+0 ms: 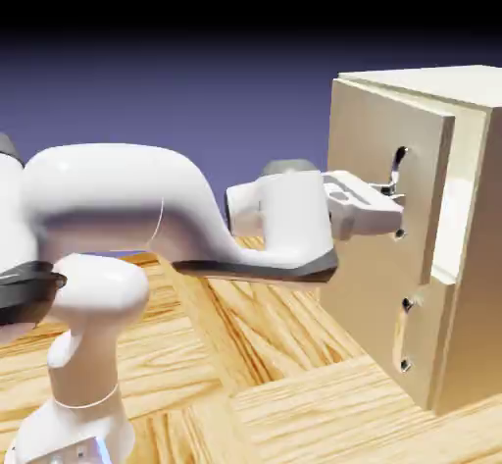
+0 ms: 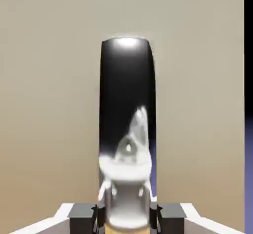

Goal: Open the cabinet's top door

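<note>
The two grey jaws are clamped tight on the one long, curved, mirror-bright silver handle (image 2: 127, 129), so the gripper (image 2: 127, 213) holds the top door (image 1: 377, 168), a flat, nearly square beige panel. One boxy pale wooden cabinet (image 1: 471, 256) stands at the parquet table's (image 1: 294, 403) right edge, carrying two doors: below the top one sits the shorter lower door (image 1: 417, 339) with its own vertical beige handle (image 1: 404, 335).

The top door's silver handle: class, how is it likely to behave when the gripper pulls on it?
The handle looks like rigid polished metal, so it probably won't flex, though its gloss suggests it may be slippery. The gripper is shut on it. The top door will likely swing rather than slide.
</note>
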### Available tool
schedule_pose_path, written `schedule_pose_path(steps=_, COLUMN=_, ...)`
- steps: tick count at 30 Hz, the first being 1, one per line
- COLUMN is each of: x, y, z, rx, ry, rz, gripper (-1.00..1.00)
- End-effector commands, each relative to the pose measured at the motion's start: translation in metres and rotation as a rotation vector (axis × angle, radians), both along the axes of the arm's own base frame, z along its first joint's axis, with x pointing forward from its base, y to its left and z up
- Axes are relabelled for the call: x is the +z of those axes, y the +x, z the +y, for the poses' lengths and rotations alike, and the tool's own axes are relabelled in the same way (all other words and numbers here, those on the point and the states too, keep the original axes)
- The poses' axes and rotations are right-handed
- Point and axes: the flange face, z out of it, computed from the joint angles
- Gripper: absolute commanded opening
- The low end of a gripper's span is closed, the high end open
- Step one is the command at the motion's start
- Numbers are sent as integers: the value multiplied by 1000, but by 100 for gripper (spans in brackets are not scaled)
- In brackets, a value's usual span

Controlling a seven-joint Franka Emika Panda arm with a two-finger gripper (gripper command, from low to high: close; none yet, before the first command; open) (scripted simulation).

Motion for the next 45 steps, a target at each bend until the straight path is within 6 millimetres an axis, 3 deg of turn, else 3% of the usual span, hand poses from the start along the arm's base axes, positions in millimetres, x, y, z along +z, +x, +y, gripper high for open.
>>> schedule_pose_path(steps=1, x=0, y=-7, z=4, rx=-22, ry=1, rz=0, gripper=-100)
schedule_pose_path(steps=8, x=0, y=-47, z=35, rx=-155, ry=1, rz=0, gripper=-100)
schedule_pose_path(steps=16, x=0, y=-80, z=68, rx=-277, ry=0, rz=0, gripper=-100)
schedule_pose_path(steps=30, x=0, y=-117, z=116, rx=-433, ry=0, rz=0, gripper=-100)
schedule_pose_path(steps=39, x=0, y=-142, z=161, rx=-568, ry=1, rz=0, gripper=-100)
schedule_pose_path(steps=45, x=0, y=-158, z=201, rx=-681, ry=1, rz=0, gripper=-100)
